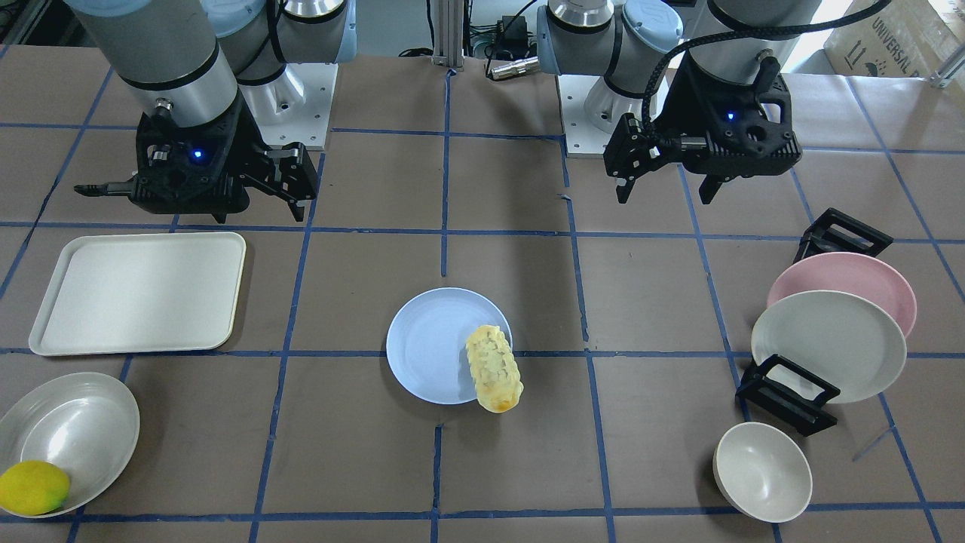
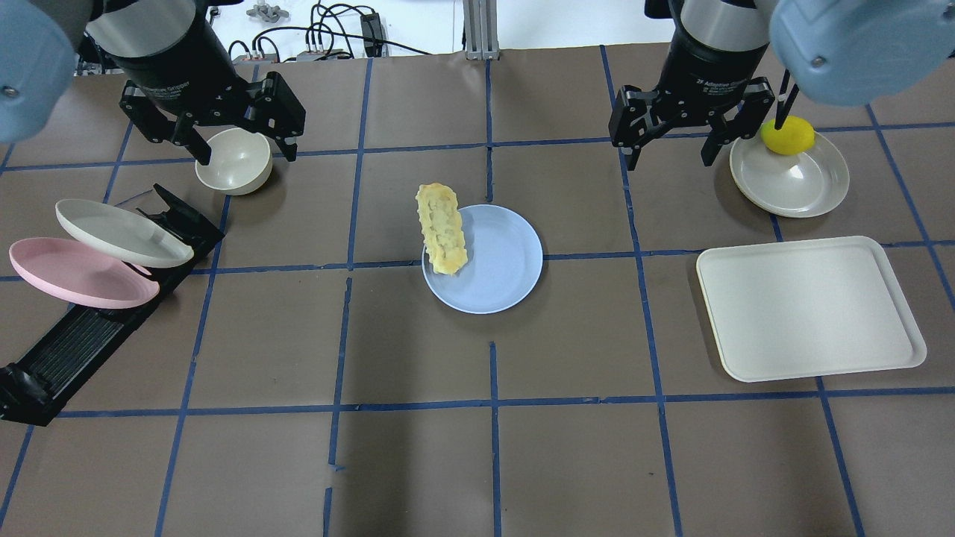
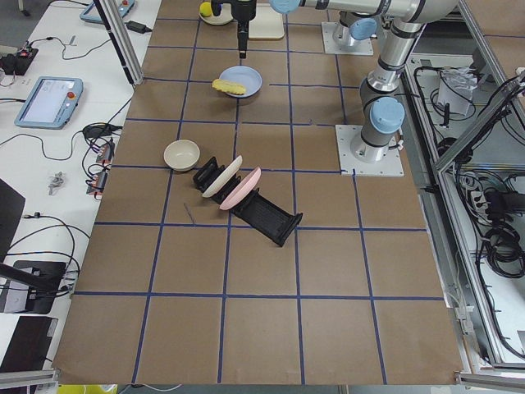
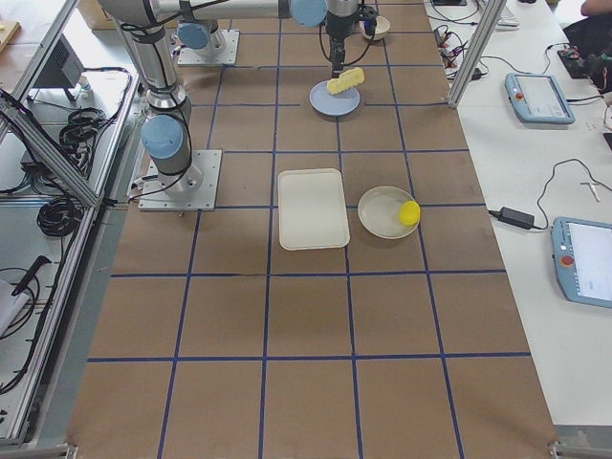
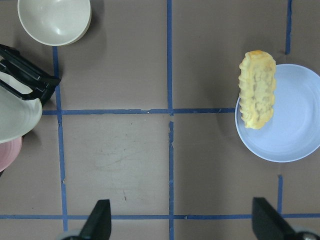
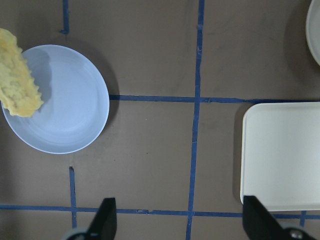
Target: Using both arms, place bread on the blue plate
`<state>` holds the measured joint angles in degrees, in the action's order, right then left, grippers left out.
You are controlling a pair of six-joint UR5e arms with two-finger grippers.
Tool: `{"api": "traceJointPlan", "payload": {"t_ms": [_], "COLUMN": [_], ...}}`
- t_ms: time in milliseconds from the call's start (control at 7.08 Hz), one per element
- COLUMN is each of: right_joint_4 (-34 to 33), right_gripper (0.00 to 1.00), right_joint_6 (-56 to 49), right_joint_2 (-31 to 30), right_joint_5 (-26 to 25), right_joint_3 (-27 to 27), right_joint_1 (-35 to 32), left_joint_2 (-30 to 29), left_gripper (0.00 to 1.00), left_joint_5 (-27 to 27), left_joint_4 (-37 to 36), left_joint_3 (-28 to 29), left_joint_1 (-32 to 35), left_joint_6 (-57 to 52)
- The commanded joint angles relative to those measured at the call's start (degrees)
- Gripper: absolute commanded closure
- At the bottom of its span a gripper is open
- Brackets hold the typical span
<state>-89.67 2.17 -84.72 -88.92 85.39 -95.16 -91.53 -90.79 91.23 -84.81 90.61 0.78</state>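
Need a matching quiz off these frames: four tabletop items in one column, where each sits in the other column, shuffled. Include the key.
Things:
1. bread
2. lemon
3. pink plate
4. small cream bowl

Places:
A. leaning in the black rack
B. upright on the table, near the rack's end
C. lying across the rim of the blue plate, one end overhanging
D. in the shallow cream dish

Pairs: 1-C, 2-D, 3-A, 4-B.
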Motion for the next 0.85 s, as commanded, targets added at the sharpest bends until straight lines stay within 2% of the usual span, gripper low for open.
{"api": "traceJointPlan", "payload": {"t_ms": [0,707], "right_joint_4": [-3.4,-4.0], "right_gripper": [0.10,0.09], "right_joint_6": [0.7,1.2], "right_joint_2": [-0.1,0.3], "right_joint_5": [0.1,0.1], "right_joint_3": [0.6,-0.1], "right_joint_1": [-4.0,-4.2], "left_joint_2": [0.0,0.0], "left_gripper": [0.00,0.00], "left_joint_5": [0.1,0.0], "left_joint_4": [0.0,0.0], "left_joint_3": [0.0,-0.1], "left_joint_1": [0.0,0.0], "left_joint_6": [0.1,0.2]}}
